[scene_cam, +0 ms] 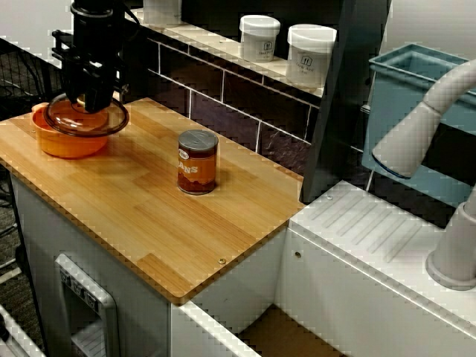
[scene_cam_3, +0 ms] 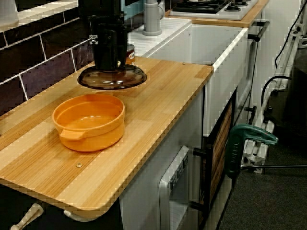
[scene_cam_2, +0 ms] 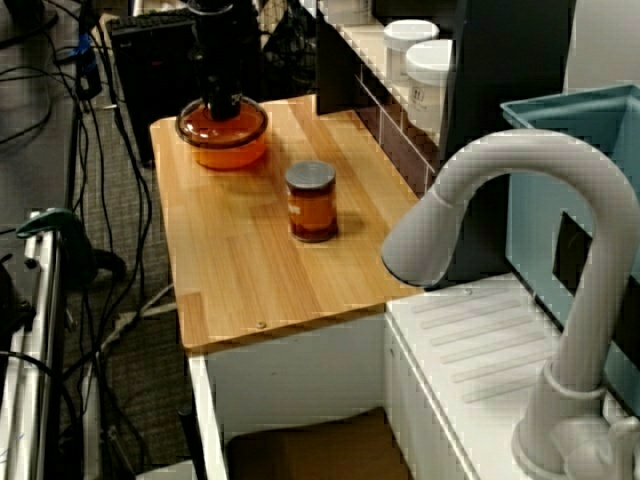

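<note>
The pincer [scene_cam_3: 109, 64] holds a glass lid [scene_cam_3: 112, 77] by its middle, the fingers drawn in close on the knob, which they hide. The lid hangs level in the air. In the view from the low end of the tabletop [scene_cam_3: 158, 96] it is clear of the orange pot [scene_cam_3: 89, 120] and touches nothing else. In the view from above it overlaps the pot's rim, so it seems to sit above the pot and a little off toward the can [scene_cam: 197, 162]. The pot stands open and looks empty, near the end of the tabletop. The can stands upright, well apart from it.

I judge the step in hand to be carrying the lid. Any move from here calls for a firm grip, a level lid, and room kept from the pot's rim and from the can.
</note>
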Available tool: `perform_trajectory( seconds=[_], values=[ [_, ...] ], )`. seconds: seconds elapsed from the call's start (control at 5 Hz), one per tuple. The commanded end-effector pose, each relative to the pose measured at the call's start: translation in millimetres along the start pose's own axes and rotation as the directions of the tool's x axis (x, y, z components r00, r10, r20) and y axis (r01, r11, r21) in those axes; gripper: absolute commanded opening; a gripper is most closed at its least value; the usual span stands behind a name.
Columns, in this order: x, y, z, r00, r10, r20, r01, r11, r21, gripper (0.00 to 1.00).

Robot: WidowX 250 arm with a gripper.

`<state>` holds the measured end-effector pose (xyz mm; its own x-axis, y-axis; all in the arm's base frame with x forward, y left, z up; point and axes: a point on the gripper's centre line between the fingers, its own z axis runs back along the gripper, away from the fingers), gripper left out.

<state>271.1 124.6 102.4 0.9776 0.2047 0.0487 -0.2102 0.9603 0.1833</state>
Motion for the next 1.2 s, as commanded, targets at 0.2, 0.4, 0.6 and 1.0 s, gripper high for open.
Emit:
perform_trajectory(
  seconds=[0.2, 0.4, 0.6, 1.0],
  values=[
    [11.6, 40.3, 3.5, 0.997, 0.058, 0.058, -0.062, 0.996, 0.071, 0.0],
    [11.6, 50.9, 1.3, 0.998, 0.058, 0.04, -0.06, 0.996, 0.066, 0.0],
    [8.0, 59.1, 6.4, 0.999, 0.043, 0.03, -0.044, 0.998, 0.052, 0.0],
    [4.2, 67.7, 9.8, 1.0, 0.028, 0.014, -0.028, 0.999, 0.03, 0.0]
  ],
)
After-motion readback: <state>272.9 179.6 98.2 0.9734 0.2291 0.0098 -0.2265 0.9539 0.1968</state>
